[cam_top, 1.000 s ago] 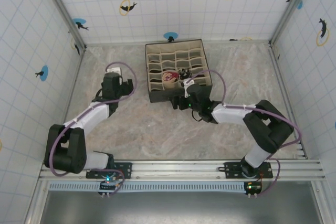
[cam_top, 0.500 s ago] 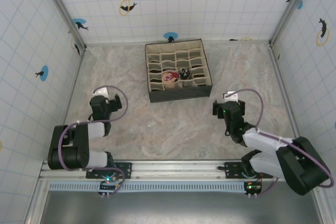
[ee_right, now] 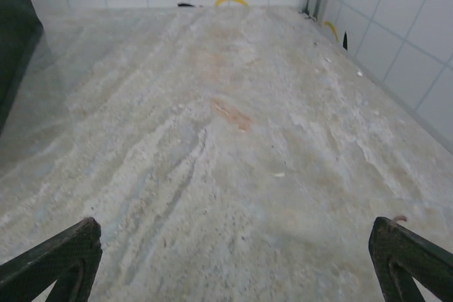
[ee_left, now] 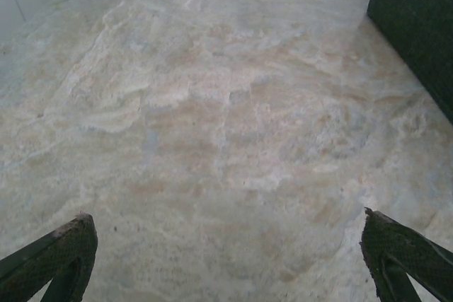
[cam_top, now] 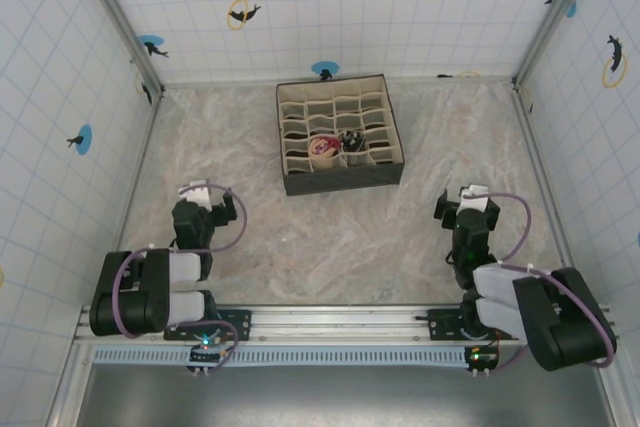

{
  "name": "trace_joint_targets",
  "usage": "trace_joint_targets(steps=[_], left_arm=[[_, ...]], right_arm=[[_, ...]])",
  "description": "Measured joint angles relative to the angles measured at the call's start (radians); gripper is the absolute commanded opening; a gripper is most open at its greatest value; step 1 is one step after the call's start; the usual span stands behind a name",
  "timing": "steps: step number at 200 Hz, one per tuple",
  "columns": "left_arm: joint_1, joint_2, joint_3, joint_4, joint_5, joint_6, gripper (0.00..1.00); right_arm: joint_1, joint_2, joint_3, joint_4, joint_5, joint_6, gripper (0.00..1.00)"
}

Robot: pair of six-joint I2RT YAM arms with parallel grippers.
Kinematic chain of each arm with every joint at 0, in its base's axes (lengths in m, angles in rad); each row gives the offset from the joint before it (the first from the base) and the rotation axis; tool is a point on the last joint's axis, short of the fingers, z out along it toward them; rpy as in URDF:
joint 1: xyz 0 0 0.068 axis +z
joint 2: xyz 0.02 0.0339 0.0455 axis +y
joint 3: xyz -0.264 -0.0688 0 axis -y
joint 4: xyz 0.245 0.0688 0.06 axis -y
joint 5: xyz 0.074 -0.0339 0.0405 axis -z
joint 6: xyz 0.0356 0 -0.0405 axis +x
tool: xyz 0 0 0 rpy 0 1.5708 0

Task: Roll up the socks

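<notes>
The socks sit rolled in two neighbouring cells of the divided organiser box point(cam_top: 340, 179): the peach and dark red sock point(cam_top: 322, 147) and, just right of it, the black-and-white sock point(cam_top: 352, 139). My left gripper point(cam_top: 199, 196) is drawn back near its base at the near left, far from the box. In the left wrist view that gripper point(ee_left: 230, 249) is open over bare table. My right gripper point(cam_top: 468, 201) rests at the near right, and in the right wrist view it point(ee_right: 233, 252) is open with nothing between the fingers.
The box's dark side wall point(ee_left: 417, 26) shows at the upper right of the left wrist view and at the left edge point(ee_right: 14, 40) of the right wrist view. Tiled walls point(cam_top: 320, 7) enclose the marbled table point(cam_top: 330, 237).
My right arm has pulled away from the box and folded back to the near right. My left arm has also drawn back toward its base. The rolled socks stay in their cells.
</notes>
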Motion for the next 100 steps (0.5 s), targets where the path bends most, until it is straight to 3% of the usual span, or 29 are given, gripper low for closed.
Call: trace_joint_targets(steps=[40, 73, 100], left_arm=[[0.004, 0.134, -0.047, 0.143, -0.020, -0.002, 0.97], [0.011, 0.180, -0.053, 0.226, -0.046, -0.008, 0.98], [0.011, 0.180, -0.053, 0.253, -0.052, -0.009, 0.98]], right_arm=[[-0.021, 0.165, 0.000, 0.249, -0.090, -0.074, 1.00], [-0.113, 0.332, 0.000, 0.455, -0.185, -0.067, 1.00], [-0.161, 0.345, 0.000, 0.434, -0.286, -0.056, 1.00]])
